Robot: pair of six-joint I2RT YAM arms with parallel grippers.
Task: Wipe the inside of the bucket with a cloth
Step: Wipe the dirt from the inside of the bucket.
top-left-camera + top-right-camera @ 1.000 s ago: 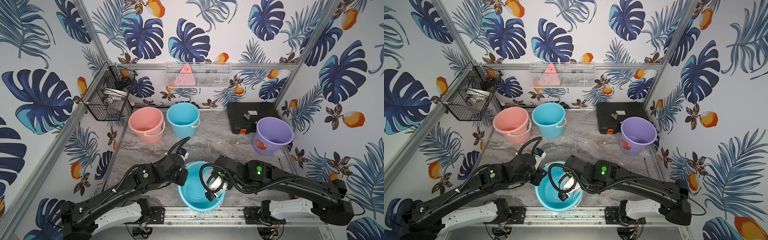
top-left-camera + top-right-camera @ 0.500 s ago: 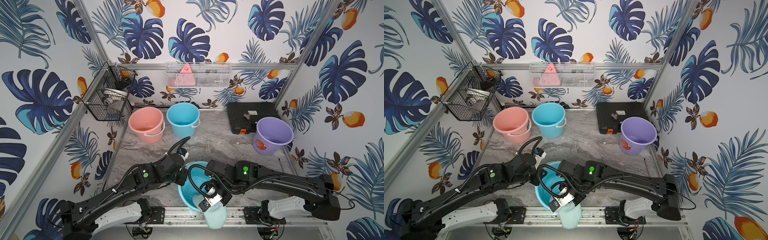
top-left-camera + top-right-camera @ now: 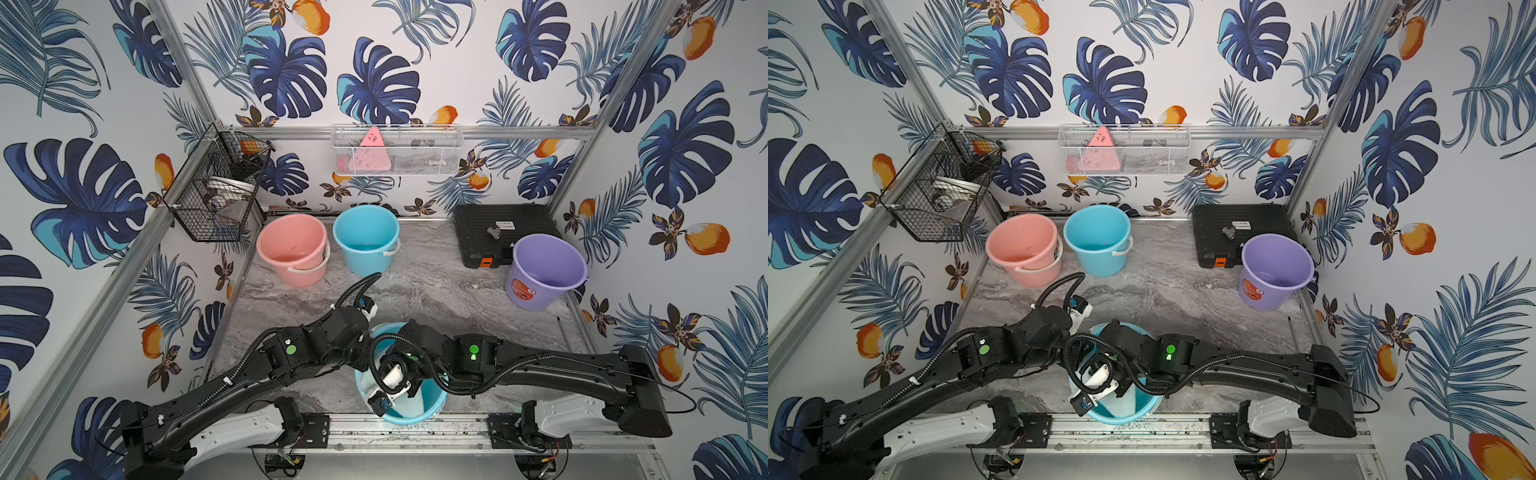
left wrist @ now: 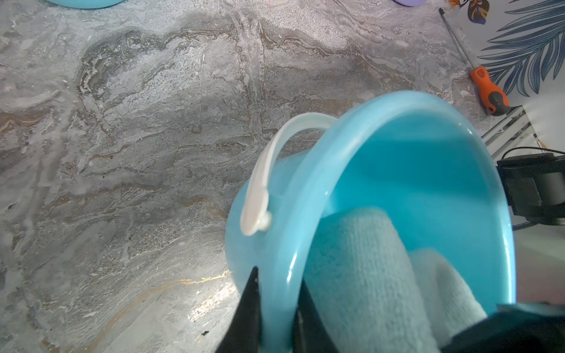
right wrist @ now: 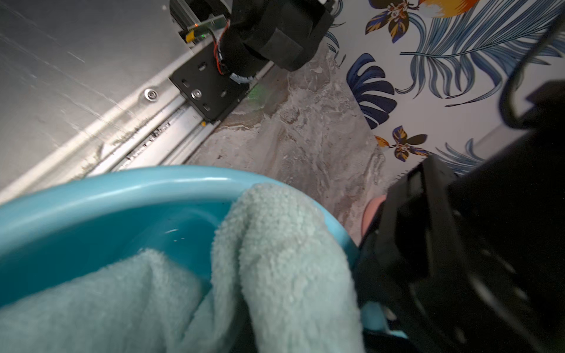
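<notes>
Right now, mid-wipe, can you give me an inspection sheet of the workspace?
Surface: grey marbled tabletop.
Job's things: near blue bucket at the front edge; cloth lies inside it.
Clutter: pink bucket, far blue bucket, purple bucket, black case, screwdriver.
Grippers: left gripper fingers pinch that bucket's rim; right gripper shut on the cloth, fingers hidden.
Cables: black cable loop arcs over that bucket.
Surroundings: leaf-print walls, wire basket, mesh shelf.

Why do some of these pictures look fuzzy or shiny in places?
Left wrist view: a bright glare streak on the marble floor, and the bucket rim nearest the lens is smeared out of focus. Right wrist view: the cloth is crisp, the black arm beside it blurred. Both top views: even light, sharp throughout.
</notes>
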